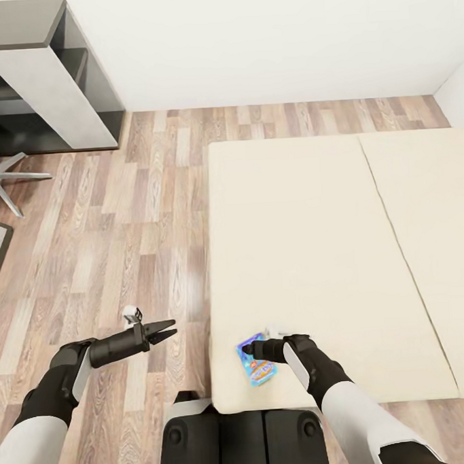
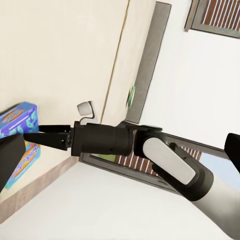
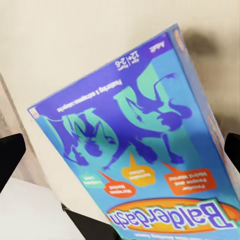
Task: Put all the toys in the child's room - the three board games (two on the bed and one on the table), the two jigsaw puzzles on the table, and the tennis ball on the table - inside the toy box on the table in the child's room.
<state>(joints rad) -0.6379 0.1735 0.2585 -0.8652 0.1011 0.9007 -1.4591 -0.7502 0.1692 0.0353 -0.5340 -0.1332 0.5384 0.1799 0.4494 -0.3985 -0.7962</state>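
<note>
A blue board game (image 1: 256,364) printed "Balderdash" lies flat on the near left corner of the bed (image 1: 328,254). My right gripper (image 1: 247,349) hovers just over it, open. In the right wrist view the box (image 3: 140,150) lies between the dark fingertips (image 3: 10,155), which stand wide apart. The left wrist view shows the same box (image 2: 17,122) under the right gripper (image 2: 31,135). My left gripper (image 1: 166,329) is open over the wooden floor, left of the bed, holding nothing. The table (image 1: 17,25) stands far off at the back left.
A grey swivel chair (image 1: 4,177) stands by the table at the left edge. Wooden floor (image 1: 123,231) runs between table and bed. A small green thing (image 2: 131,95) lies far off near the bed's grey frame. My own base (image 1: 243,435) touches the bed's near edge.
</note>
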